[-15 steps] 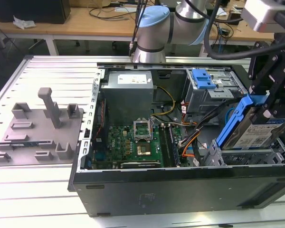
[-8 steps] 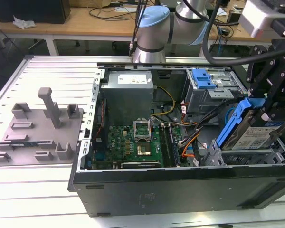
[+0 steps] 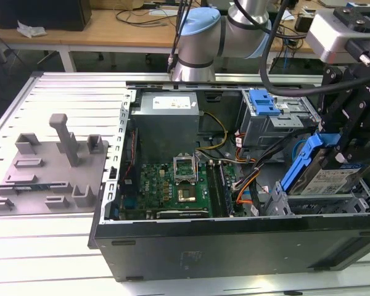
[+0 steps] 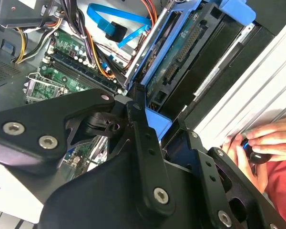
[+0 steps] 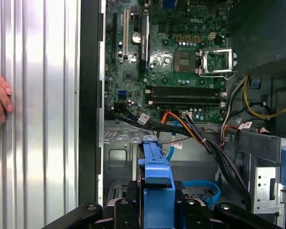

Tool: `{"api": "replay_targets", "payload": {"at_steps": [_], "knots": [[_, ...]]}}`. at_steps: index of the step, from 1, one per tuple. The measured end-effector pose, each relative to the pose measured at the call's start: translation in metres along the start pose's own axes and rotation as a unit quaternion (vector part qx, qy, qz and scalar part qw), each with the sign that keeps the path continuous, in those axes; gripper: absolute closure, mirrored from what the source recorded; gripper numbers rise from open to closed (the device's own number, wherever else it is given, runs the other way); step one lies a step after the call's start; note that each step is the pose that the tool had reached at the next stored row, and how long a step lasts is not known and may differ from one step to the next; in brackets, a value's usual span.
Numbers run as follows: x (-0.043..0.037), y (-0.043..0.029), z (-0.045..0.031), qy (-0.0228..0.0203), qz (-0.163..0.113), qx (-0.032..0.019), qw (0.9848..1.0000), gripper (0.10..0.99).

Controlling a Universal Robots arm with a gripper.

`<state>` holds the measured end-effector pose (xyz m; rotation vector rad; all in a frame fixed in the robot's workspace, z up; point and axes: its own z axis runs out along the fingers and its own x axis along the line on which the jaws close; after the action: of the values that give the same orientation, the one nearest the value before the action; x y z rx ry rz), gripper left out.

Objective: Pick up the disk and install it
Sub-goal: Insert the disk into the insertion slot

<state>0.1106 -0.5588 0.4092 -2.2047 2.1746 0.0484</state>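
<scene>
silver with a blue carrier frame, the disk [image 3: 330, 177] sits tilted, one end raised, above the metal drive cage [image 3: 333, 206] at the near corner of the open computer case [image 3: 234, 243], on the exterior view's right. the gripper [image 3: 345, 154] is opening and letting go of the disk. a green motherboard [image 3: 172, 185] lies on the case floor, with a grey power supply [image 3: 166, 120] against the far wall. a person's hand [image 4: 257, 143] rests on the ribbed table [image 3: 49, 246], just beside the case.
</scene>
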Motion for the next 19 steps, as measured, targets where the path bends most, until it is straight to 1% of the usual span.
{"api": "replay_targets", "payload": {"at_steps": [5,7,8,9,10,19], "knots": [[0.0010,0.0001,0.0052,-0.0004,0.000,0.0000,1.0000,0.718],[0.0013,0.0000,0.0058,-0.0002,0.000,0.0001,1.0000,0.718],[0.0014,0.0001,0.0059,-0.0004,0.000,0.0000,1.0000,0.647],[0.0014,0.0000,0.0060,-0.0005,0.000,0.0000,1.0000,0.647],[0.0015,0.0000,0.0060,-0.0005,0.000,0.0000,1.0000,0.580],[0.0016,0.0000,0.0061,-0.0005,0.000,0.0000,1.0000,0.580]]}}
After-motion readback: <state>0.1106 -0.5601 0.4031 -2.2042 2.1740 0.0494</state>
